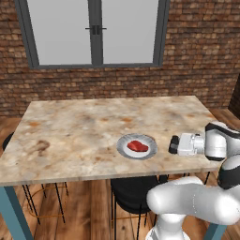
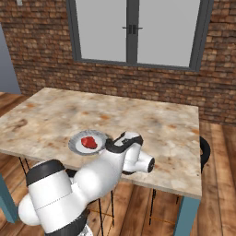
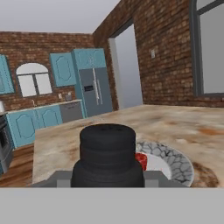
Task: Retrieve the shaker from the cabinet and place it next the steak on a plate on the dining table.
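My gripper [image 1: 172,144] reaches sideways, low over the near right part of the dining table [image 1: 70,131], shut on the black shaker [image 3: 108,153]. In the hand view the shaker stands close in front of the camera, its ribbed cap uppermost. Just left of the gripper lies the grey-white plate [image 1: 123,146] with the red steak [image 1: 137,146] on it. From the right base the plate [image 2: 73,144] and steak [image 2: 89,142] show left of my forearm. Behind the shaker, the plate's rim [image 3: 175,162] and a bit of steak [image 3: 141,160] peek out.
A black stool [image 1: 133,190] stands under the table's near edge, another [image 2: 204,152] at its right side. A brick wall with a large window [image 1: 93,33] lies beyond the table. Teal kitchen cabinets and a fridge [image 3: 94,89] appear far off in the hand view.
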### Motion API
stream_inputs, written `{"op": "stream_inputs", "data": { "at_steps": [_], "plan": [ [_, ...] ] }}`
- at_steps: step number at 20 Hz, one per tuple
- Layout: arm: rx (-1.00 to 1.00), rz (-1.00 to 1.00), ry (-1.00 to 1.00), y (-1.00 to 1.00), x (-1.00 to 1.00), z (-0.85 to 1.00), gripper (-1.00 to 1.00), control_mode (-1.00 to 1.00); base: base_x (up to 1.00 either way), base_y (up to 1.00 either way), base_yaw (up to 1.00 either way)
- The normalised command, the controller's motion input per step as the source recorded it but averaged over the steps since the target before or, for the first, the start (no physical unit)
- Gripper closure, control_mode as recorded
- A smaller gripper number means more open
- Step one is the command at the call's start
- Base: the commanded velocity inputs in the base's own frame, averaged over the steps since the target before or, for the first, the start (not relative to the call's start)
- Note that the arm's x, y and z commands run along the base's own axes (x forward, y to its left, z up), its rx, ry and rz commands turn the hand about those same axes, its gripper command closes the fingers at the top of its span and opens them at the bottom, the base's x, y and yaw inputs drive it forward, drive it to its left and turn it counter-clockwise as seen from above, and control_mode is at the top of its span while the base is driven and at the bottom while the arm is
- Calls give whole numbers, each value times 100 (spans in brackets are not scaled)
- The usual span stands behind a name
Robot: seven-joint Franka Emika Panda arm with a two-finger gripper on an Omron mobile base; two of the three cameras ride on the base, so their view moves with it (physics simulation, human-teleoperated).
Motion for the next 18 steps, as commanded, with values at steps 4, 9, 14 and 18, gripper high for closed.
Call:
{"op": "stream_inputs", "data": {
  "at_steps": [4, 9, 14, 18],
  "plan": [
    [0, 1, 0, -12, 28, -22, 100, -100, 0, 0, 0],
    [0, 1, 0, -1, 25, -30, 100, -100, 0, 0, 0],
    [0, 1, 0, -3, 24, -33, 100, -100, 0, 0, 0],
    [0, 1, 0, -9, 26, -29, 100, -100, 0, 0, 0]
  ]
}}
